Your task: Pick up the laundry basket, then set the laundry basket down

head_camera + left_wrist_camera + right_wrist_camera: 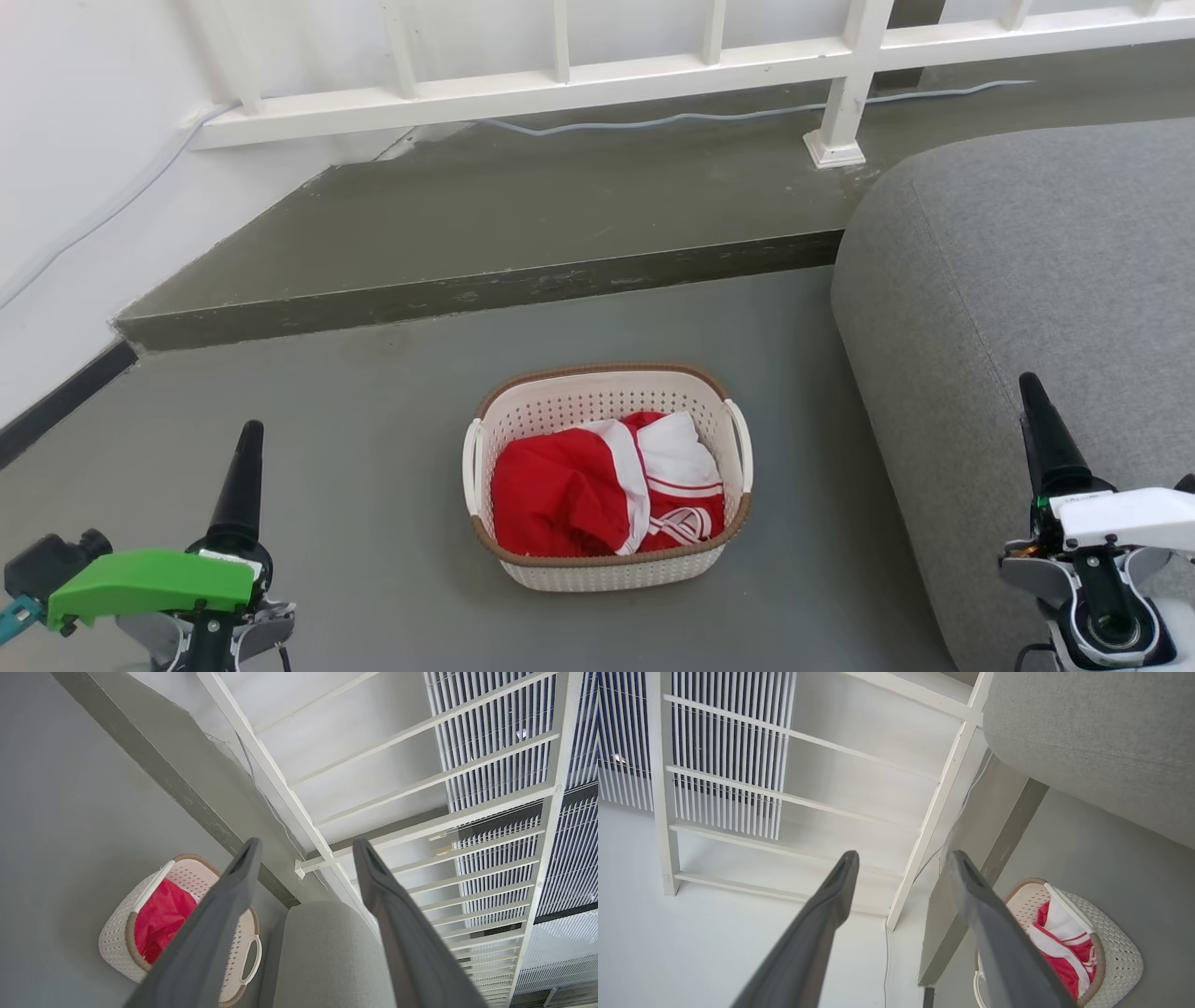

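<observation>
At the left wrist camera, the left gripper had its two dark fingers spread apart, with nothing between them. The right gripper was in the same condition: fingers separated, nothing held. From the head camera, each gripper pointed up the frame, the left at the lower left corner and the right at the lower right, over the edge of a grey sofa. Both were well apart from the laundry basket.

The laundry basket stood upright on the grey floor, roughly midway between the two grippers and just beside the sofa. Its brown rim trim ran around the top edge. The left loop handle and the right loop handle were both free of contact. A red and white garment lay crumpled inside, below rim level.

Beyond the basket, a raised step crossed the floor. A white railing stood on the step, with a pale cable running along its base. A white wall closed off the left side.
</observation>
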Tool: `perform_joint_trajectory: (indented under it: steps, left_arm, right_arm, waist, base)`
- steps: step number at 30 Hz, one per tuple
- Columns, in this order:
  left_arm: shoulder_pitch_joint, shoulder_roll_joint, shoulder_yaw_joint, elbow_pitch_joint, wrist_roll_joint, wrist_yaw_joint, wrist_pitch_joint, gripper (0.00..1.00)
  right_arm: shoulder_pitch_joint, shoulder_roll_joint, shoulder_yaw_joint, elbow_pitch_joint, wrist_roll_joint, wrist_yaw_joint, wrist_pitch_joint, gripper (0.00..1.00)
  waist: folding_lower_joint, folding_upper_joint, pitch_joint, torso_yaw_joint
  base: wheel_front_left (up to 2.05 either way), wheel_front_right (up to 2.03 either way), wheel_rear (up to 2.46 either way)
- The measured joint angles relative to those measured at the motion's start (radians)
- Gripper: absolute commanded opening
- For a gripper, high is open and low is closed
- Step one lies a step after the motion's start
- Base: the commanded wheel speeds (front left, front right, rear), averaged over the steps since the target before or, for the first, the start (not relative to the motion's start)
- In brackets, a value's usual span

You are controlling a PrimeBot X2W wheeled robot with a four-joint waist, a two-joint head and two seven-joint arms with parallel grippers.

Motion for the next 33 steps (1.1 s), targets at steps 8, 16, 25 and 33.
perform_joint_trajectory:
  steps: [8, 16, 25, 33]
  left_arm:
    - [-0.004, 0.021, -0.031, -0.004, 0.146, 0.000, -0.018, 1.00]
    - [-0.014, 0.039, -0.058, -0.029, 0.300, 0.015, -0.047, 1.00]
    - [-0.016, 0.044, -0.107, -0.037, 0.455, 0.036, -0.073, 1.00]
    - [-0.016, 0.044, -0.140, -0.035, 0.570, 0.063, -0.101, 1.00]
  right_arm:
    - [-0.010, -0.030, 0.034, -0.017, -0.132, -0.018, -0.024, 1.00]
    - [-0.020, -0.061, 0.075, -0.035, -0.291, -0.054, -0.050, 1.00]
    - [-0.023, -0.090, 0.137, -0.043, -0.467, -0.097, -0.074, 1.00]
    - [-0.023, -0.096, 0.184, -0.039, -0.588, -0.124, -0.101, 1.00]
  waist:
    - [0.0000, 0.0000, -0.001, -0.001]
    - [0.0000, 0.0000, -0.002, -0.002]
    - [0.0000, 0.0000, -0.001, 0.000]
    - [0.0000, 0.0000, -0.001, 0.000]
  base:
    - [0.00, 0.00, 0.00]
    - [0.00, 0.00, 0.00]
    - [0.00, 0.00, 0.00]
    - [0.00, 0.00, 0.00]
